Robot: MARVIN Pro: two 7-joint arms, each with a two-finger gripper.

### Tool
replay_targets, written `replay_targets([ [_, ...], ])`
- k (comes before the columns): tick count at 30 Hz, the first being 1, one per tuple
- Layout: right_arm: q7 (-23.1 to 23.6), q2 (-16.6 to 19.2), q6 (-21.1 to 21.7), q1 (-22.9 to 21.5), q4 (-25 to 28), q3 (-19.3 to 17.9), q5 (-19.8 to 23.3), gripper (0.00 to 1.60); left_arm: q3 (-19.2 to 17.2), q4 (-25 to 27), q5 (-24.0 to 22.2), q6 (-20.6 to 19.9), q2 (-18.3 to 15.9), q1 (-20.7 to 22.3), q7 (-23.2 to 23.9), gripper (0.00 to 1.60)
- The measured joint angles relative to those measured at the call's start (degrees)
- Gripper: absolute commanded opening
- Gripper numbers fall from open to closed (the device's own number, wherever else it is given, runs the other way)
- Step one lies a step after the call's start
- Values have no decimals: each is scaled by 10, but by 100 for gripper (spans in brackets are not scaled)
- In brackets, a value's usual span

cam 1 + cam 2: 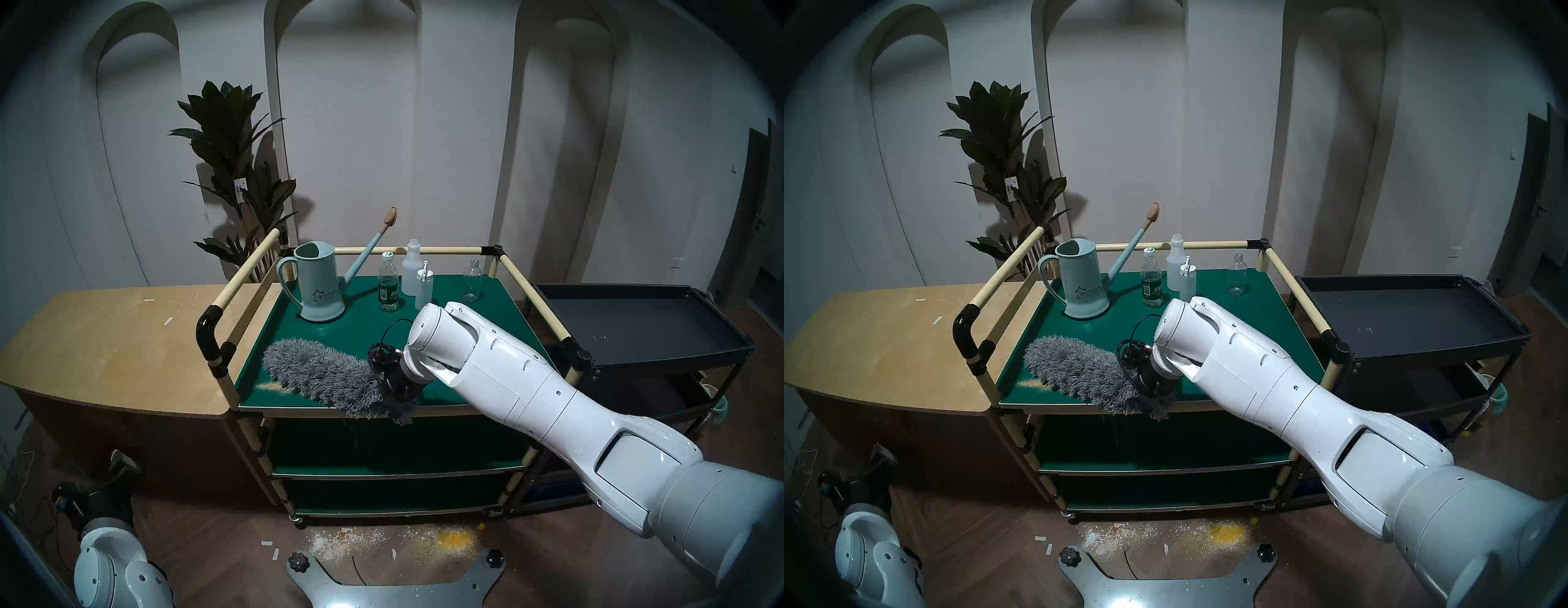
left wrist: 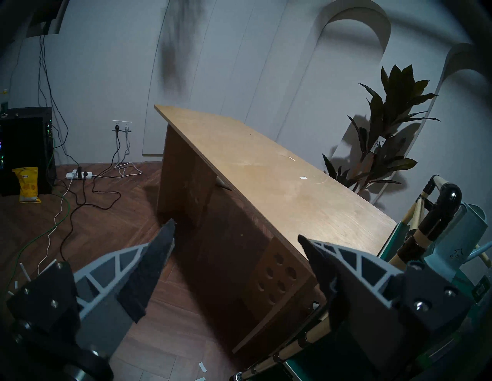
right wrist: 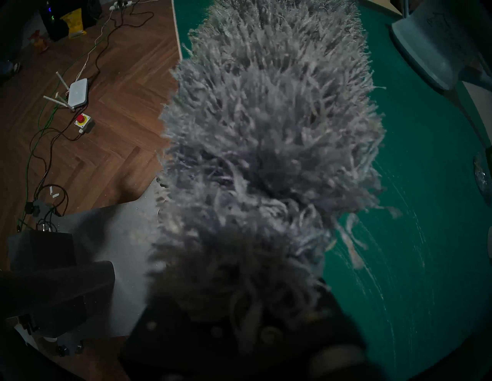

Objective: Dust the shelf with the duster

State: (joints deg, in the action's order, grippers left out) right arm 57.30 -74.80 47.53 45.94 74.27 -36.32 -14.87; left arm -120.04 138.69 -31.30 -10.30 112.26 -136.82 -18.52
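Observation:
The shelf [image 1: 466, 322] is a three-tier rack with green boards and cream rails. The grey fluffy duster [image 1: 318, 373] lies across the front of its top board, head pointing left, its near end overhanging the front edge. My right gripper [image 1: 399, 392] is shut on the duster's handle end, its fingers buried in the fluff. In the right wrist view the duster [image 3: 266, 133] fills the middle over the green board [image 3: 412, 186]. A little pale powder [image 1: 271, 385] lies by the duster's left end. My left gripper [image 2: 235, 231] is open and empty, low beside the shelf's left side.
A mint watering can [image 1: 316, 282], a water bottle [image 1: 388, 282], a white bottle [image 1: 411, 267], a pump bottle [image 1: 424, 282] and a glass bottle [image 1: 471, 280] stand at the back. A wooden counter [image 1: 106, 339] is left, a black tray cart [image 1: 636, 322] right. Powder [image 1: 424, 541] lies on the floor.

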Motion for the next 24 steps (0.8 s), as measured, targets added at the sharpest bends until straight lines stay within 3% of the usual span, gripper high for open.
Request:
replay_targets([
  [9, -13, 13, 15, 17, 54, 66, 23, 0, 0, 0, -18, 35, 23, -41, 11, 160],
  [24, -31, 100, 33, 36, 177, 172, 114, 0, 68, 0, -36, 92, 28, -124, 16, 160],
])
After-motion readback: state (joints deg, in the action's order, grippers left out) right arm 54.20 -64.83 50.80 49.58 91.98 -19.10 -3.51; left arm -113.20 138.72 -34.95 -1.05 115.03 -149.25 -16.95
